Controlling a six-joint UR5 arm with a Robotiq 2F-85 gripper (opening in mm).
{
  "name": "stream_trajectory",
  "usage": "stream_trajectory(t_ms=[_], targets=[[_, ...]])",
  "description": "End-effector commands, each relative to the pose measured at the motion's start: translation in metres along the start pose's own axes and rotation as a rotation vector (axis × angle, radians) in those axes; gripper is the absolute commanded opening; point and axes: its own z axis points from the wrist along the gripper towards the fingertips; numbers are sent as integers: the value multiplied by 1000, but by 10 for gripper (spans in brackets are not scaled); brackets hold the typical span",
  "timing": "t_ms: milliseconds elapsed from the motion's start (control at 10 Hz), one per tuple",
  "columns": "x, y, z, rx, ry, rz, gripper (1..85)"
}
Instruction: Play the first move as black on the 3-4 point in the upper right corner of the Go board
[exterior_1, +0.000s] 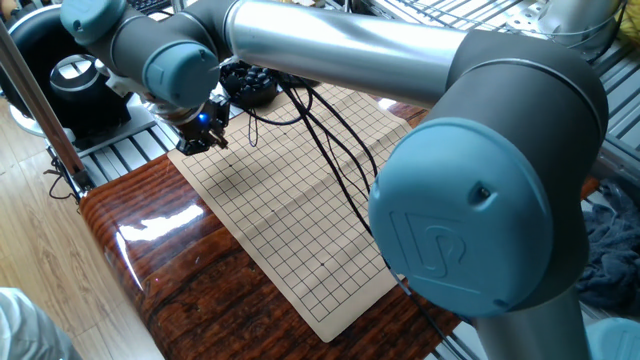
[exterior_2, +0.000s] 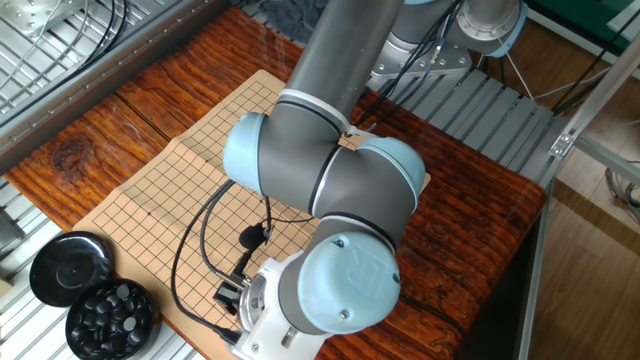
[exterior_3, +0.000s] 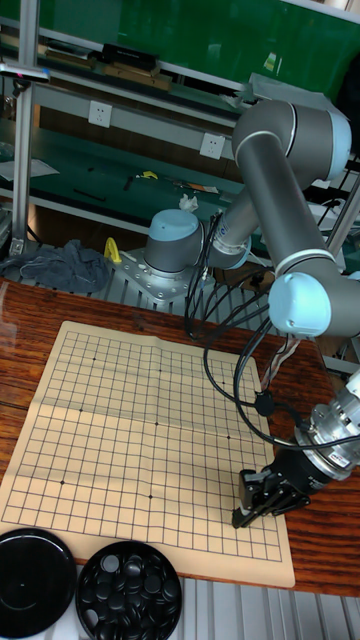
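Observation:
The Go board (exterior_3: 130, 420) lies flat on the wooden table, with no stone showing on its grid. My gripper (exterior_3: 243, 514) hangs just over the board's corner nearest the bowl, seen also in one fixed view as gripper (exterior_1: 203, 143). Its dark fingers point down close to the grid, and whether a black stone sits between them is hidden. The 3-4 point lies somewhere in that corner, under or beside the fingers, and I cannot single it out. In the other fixed view my own wrist covers the gripper. Several black stones fill the round bowl (exterior_3: 128, 592).
A black lid (exterior_3: 35, 575) lies next to the bowl, off the board's near edge. Black cables (exterior_3: 225, 370) loop from the arm over the board's right side. The big arm links (exterior_2: 320, 190) block much of the board (exterior_2: 160, 200). Metal rails border the table.

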Motion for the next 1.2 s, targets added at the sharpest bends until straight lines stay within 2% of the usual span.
stream_trajectory(t_ms=[0,300,1100], targets=[[-2,-1,5,12,-6,10,13],[-4,0,7,13,-9,10,13],[-1,11,8,-33,0,15,13]])
